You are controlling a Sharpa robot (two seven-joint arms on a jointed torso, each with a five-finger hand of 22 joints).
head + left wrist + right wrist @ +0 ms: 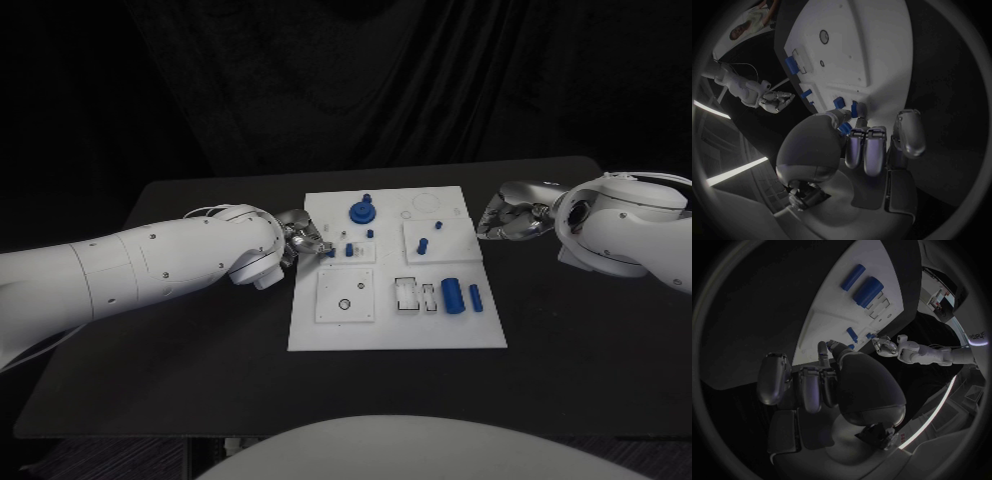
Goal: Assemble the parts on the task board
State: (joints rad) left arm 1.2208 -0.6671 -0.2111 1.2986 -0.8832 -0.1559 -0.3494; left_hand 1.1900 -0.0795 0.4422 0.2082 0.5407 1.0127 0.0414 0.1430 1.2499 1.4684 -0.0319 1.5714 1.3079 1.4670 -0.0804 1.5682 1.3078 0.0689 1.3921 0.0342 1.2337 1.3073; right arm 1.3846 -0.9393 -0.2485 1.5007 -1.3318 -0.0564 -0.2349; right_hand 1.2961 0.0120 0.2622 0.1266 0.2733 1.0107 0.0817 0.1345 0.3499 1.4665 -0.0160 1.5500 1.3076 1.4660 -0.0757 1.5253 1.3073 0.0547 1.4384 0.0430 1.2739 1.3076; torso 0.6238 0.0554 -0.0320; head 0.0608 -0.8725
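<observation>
Black table point(173, 380), dark curtain behind. White board point(397, 330) lies flat in the middle of the table, its near edge square to the robot, with a wide bare strip of table between that edge and the table's front. Bare table also runs along both long sides of the board.

On the near half of the board, well forward of both hands: a large blue cylinder point(451, 295) and a thinner blue bar point(475, 296) lie side by side just beside the right edge, next to a white slotted block point(415, 294).

Left hand point(303, 238) sits at the board's left edge, about halfway along it, fingers curled in over the rim. The left wrist view shows its fingertips point(856, 114) against small blue pieces point(839, 103) at that edge; whether it grips one cannot be told.

Right hand point(508, 217) hovers off the board's right edge, toward the far corner, fingers curled in and holding nothing, apart from the board.

Beyond the left hand, a blue round knob point(364, 211) stands upright on the far half; small blue pegs point(427, 243) stand between the two hands.
</observation>
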